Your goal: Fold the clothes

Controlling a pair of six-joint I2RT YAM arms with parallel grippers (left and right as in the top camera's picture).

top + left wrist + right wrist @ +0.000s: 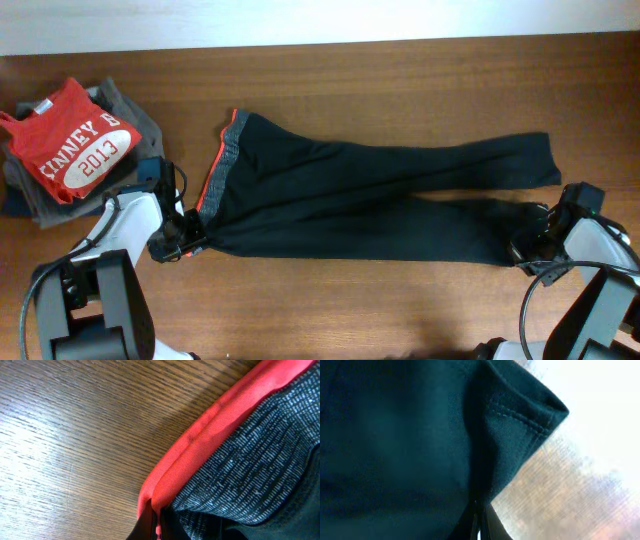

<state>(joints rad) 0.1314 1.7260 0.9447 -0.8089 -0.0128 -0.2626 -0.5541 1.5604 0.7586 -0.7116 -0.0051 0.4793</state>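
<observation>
Hem of trousers (395,435) (stitched, folded) pinched in end effector (479,522), blurred table (560,495) beyond.

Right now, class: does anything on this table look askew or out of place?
Yes. On the trousers, the legs splay apart rather than lying stacked, and the near hem is bunched at the right end effector.

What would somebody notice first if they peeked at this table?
The long black trousers stretched across the middle of the wooden table, with a grey waistband edged bright red-orange at their left end. Next, the red T-shirt printed 2013, lying at the table's far left. The left jaws pinch the waistband and the right jaws pinch a leg hem.
</observation>
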